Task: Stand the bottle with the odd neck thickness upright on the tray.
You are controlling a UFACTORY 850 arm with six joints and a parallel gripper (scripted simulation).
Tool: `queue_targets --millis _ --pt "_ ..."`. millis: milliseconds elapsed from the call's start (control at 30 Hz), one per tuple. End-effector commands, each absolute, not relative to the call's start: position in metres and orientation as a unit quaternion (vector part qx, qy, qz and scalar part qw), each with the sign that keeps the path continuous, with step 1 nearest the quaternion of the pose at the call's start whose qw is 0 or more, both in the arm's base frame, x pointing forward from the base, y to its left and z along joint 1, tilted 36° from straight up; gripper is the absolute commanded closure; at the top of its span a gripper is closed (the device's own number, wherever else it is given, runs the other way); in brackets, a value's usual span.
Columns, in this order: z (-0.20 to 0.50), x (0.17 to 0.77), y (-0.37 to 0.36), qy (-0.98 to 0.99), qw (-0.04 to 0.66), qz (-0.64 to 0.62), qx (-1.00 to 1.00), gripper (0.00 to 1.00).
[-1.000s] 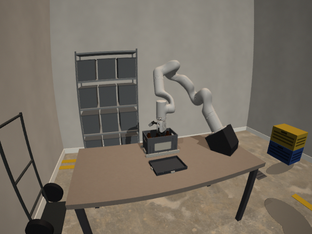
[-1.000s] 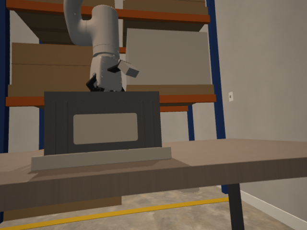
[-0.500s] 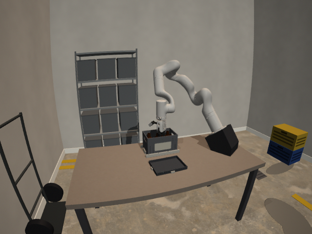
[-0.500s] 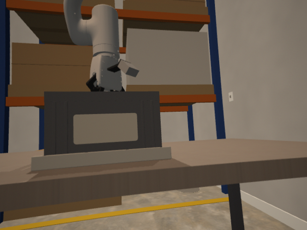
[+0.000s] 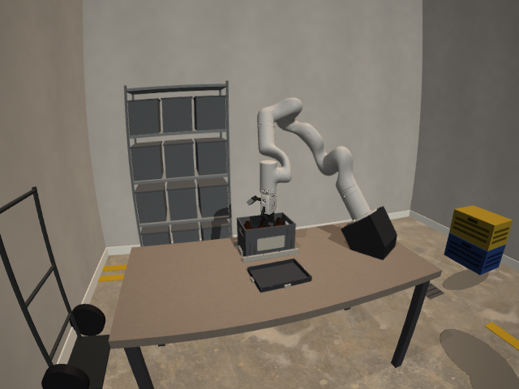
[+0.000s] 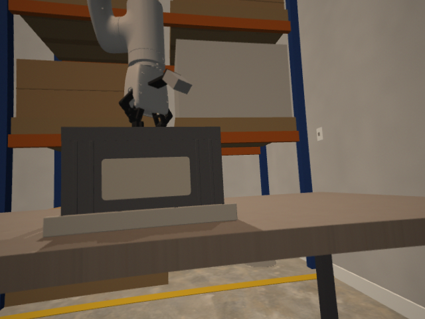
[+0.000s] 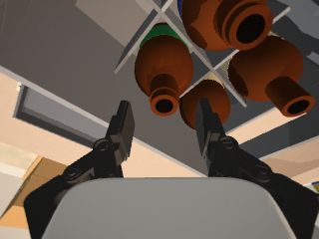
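Wrist view | gripper (image 5: 267, 221) (image 6: 149, 125) (image 7: 163, 112) spread, holding nothing | crate (image 5: 266, 242) (image 6: 142, 171) (image 7: 186, 161) wall close | open gap beside green-banded bottle (image 7: 163, 70)

In the exterior view the crate's (image 5: 247, 246) (image 6: 84, 171) front wall hides every bottle, and the fingertips of the hand (image 5: 267, 221) (image 6: 148, 125) (image 7: 163, 129) drop out of sight behind its rim. From the top only dark necks show, too small to compare. In the wrist view the upper bottle (image 7: 211, 25) is cut by the edge; a finger covers part of the low bottle (image 7: 191, 107), its mouth perhaps behind it. A fifth bottle cannot be made out.
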State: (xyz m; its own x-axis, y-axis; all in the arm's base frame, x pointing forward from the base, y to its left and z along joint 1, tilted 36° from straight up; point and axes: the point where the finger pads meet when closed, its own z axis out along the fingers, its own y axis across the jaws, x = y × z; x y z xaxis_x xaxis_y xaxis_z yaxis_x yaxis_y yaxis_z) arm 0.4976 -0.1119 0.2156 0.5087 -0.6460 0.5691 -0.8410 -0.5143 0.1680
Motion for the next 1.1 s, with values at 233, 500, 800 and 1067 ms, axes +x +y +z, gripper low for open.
queue_targets --millis 233,500,800,1067 --pt "0.245 0.491 -0.092 -0.442 0.217 0.224 0.841 0.35" --pt "0.256 0.489 -0.084 -0.442 0.217 0.224 0.841 0.35" --pt "0.261 0.488 -0.08 -0.442 0.217 0.224 0.841 0.35" --pt "0.261 0.488 -0.08 -0.442 0.217 0.224 0.841 1.0"
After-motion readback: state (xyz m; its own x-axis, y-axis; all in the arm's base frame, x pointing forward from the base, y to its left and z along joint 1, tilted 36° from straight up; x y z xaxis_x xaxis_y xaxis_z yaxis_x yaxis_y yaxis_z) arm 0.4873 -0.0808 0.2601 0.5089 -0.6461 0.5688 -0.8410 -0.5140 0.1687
